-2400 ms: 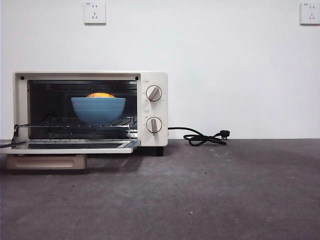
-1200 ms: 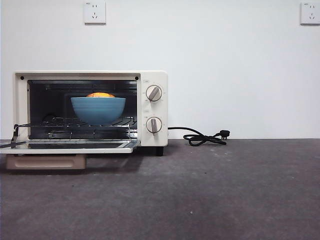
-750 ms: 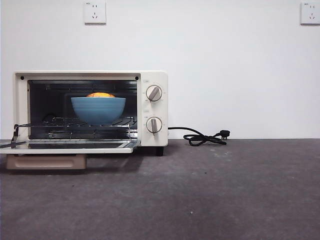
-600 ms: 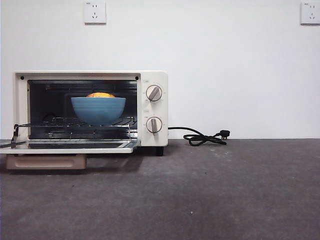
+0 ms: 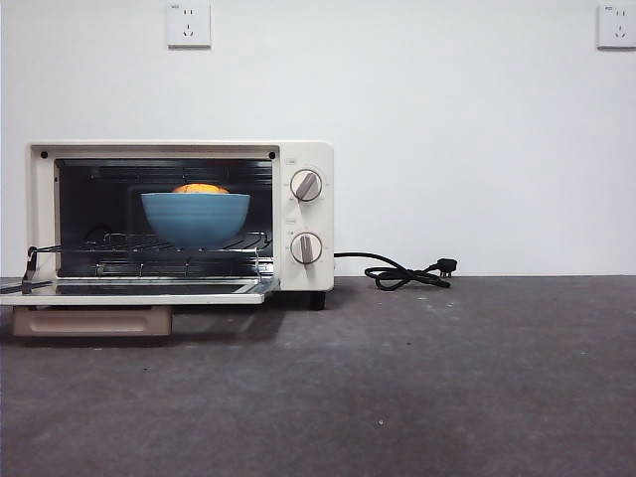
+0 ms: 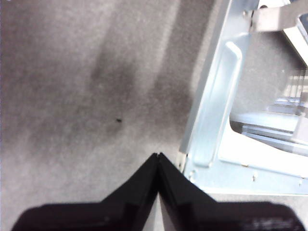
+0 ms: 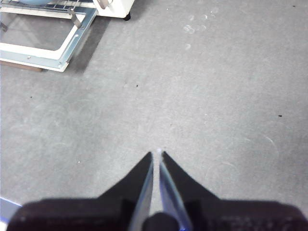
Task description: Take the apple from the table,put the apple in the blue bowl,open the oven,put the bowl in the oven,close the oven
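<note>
Oven open, bowl and apple inside.
The cream oven (image 5: 179,214) stands on the grey table (image 5: 417,388), its door (image 5: 139,289) dropped flat and its 2 knobs on the right panel. The blue bowl (image 5: 195,219) sits upright on the wire rack, the apple (image 5: 200,188) just showing above its rim.

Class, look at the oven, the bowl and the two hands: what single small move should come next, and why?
Probably the left hand should move under the door edge, ready to lift it shut. The bowl with the apple already sits on the rack inside the oven, and the door lies flat open. The left hand, shut and empty, hovers beside the door; the right hand is farther off.
</note>
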You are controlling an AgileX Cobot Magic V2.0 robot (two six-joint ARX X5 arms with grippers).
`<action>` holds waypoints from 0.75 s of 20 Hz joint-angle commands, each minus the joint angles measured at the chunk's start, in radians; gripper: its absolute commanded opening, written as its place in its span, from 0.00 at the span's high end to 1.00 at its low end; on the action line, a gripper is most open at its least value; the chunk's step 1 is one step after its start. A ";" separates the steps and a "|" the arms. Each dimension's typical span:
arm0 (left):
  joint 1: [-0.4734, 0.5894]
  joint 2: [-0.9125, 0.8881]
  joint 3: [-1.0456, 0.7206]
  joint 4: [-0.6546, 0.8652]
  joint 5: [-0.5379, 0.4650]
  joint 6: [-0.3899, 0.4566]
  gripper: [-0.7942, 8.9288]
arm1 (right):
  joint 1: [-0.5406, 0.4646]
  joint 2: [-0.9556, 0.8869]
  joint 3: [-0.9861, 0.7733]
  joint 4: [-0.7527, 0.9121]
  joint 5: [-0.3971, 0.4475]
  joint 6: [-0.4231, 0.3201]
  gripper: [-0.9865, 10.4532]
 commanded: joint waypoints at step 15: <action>-0.028 -0.014 0.017 0.177 0.256 -0.208 0.93 | 0.000 -0.002 -0.009 0.029 -0.010 0.012 0.89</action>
